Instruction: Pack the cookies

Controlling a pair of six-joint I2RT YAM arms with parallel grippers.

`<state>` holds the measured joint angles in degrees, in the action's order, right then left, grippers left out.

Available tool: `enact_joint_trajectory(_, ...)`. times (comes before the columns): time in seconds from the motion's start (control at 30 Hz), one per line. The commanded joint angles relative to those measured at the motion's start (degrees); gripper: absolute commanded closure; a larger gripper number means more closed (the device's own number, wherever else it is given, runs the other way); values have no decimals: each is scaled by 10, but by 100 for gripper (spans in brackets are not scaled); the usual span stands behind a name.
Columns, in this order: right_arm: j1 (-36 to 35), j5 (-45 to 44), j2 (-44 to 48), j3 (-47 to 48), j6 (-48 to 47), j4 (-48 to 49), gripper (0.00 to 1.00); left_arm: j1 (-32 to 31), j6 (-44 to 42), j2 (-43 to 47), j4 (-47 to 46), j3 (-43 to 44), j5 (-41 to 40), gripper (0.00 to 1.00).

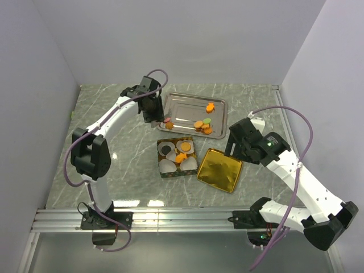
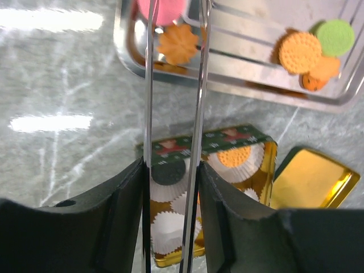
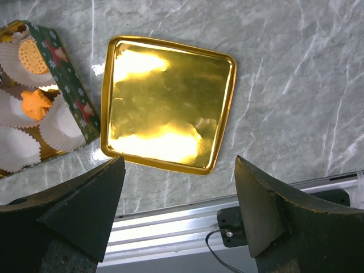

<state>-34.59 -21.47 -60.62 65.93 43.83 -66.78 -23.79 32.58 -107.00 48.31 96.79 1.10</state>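
My left gripper [image 2: 172, 166] is shut on a pair of thin metal tongs [image 2: 149, 85], whose blades reach over the near left corner of the silver tray [image 1: 187, 105]. An orange flower-shaped cookie [image 2: 178, 42] shows between the blades, with a pink cookie [image 2: 165, 10] just beyond; I cannot tell whether the blades touch either. More cookies lie at the tray's right: a round orange one [image 2: 300, 52] and a green one [image 2: 335, 37]. The box [image 2: 227, 136] holds white paper cups, some with cookies [image 3: 32, 56] in them. My right gripper [image 3: 179, 165] is open and empty above the table, near the gold lid [image 3: 168, 102].
The gold lid [image 1: 219, 169] lies upside down right of the box [image 1: 161, 142]. One cup holds a dark cookie [image 2: 168, 170]. An aluminium rail [image 1: 170, 219] runs along the table's near edge. White walls close in the table at the left, back and right.
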Motion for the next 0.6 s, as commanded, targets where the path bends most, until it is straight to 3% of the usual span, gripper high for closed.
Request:
enact_joint_trajectory(0.0,9,-14,7,-3,6,4,15,-29,-8,13,5,26,-9,54)
enact_joint_trajectory(0.23,9,1,-10,3,-8,20,15,-39,5,5,40,48,-72,54)
enact_joint_trajectory(0.57,11,18,-20,-10,-24,46,15,-44,17,28,43,19,-97,54)
